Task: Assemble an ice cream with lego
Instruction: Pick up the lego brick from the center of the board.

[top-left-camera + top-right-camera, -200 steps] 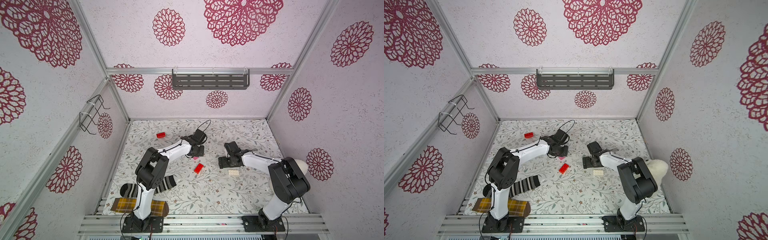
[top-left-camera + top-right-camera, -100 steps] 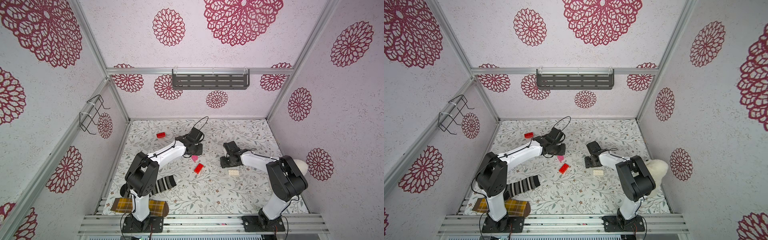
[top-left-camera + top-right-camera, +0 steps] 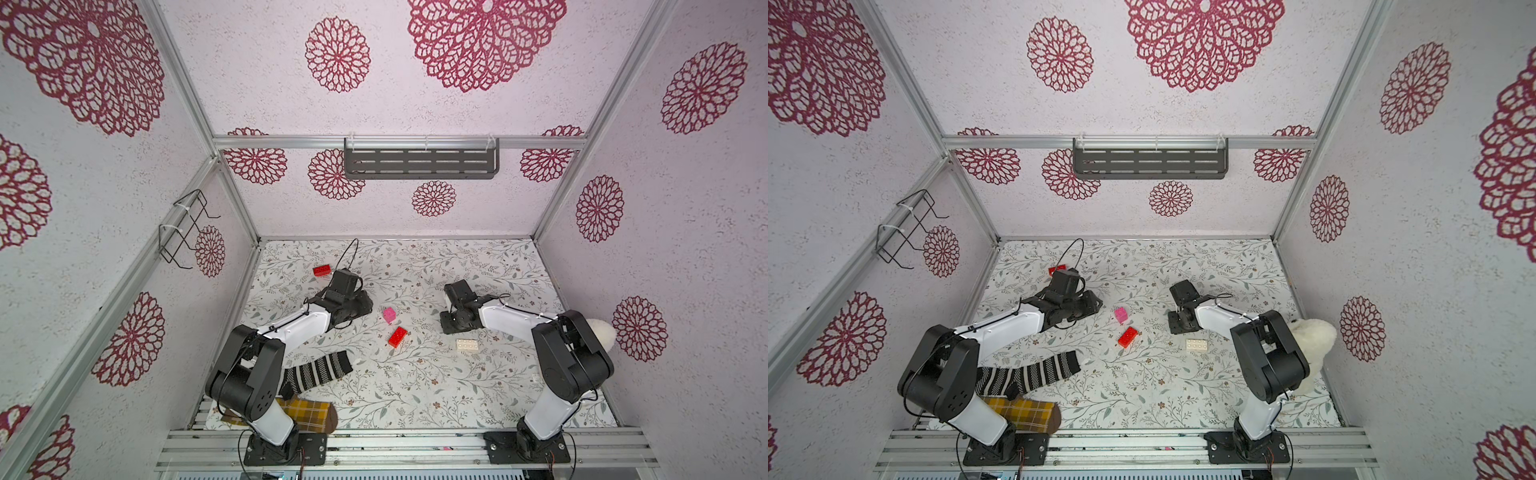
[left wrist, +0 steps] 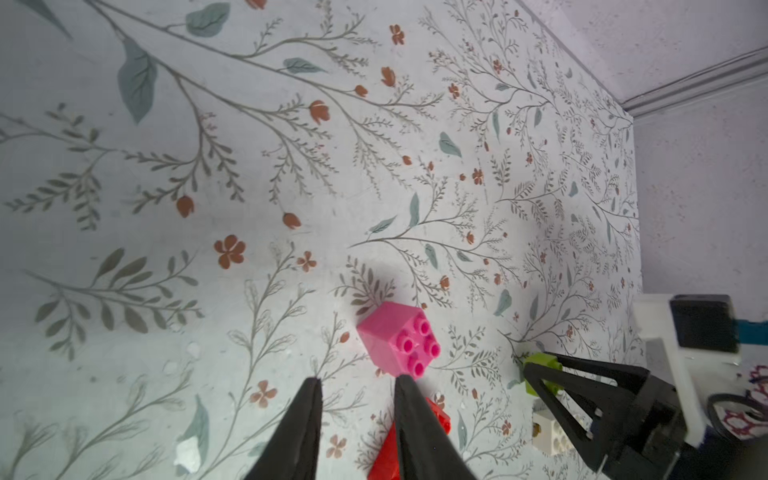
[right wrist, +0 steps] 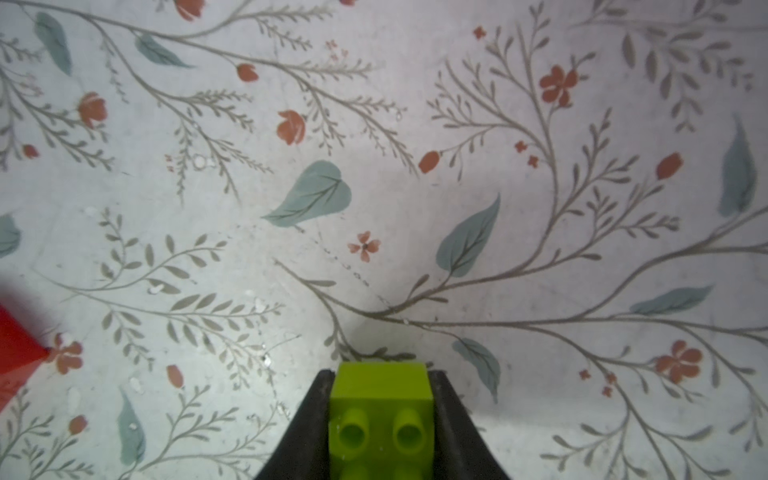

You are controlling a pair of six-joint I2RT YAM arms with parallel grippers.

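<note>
And the left gripper point(image 4: 357, 384) lets go! A second ago it sat clamped over the pink brick point(image 4: 395, 338). Now its 2 tapered black fingers stand apart with nothing between them, and the brick rests free on the floral table point(image 3: 457, 390), just off the fingertips.

Across the way the right gripper point(image 5: 381, 376) has snapped in from wide, jaws pressed on both flanks of the lime-green brick point(image 5: 380, 415). Whether that brick is off the table yet, I can't tell.

My read is that green goes to meet pink for the ice cream's stem, so the build is barely begun.

The lego is hard, glossy, square-edged plastic with round hollow studs, 4 on the pink face. Is pink 1 brick or 2 pressed together? Can't say.

Loose for now are 1 red oblong point(image 3: 397, 336) near pink, another red oblong point(image 3: 322, 270) behind the left arm, and the white oblong point(image 3: 467, 345) near the right gripper.
</note>
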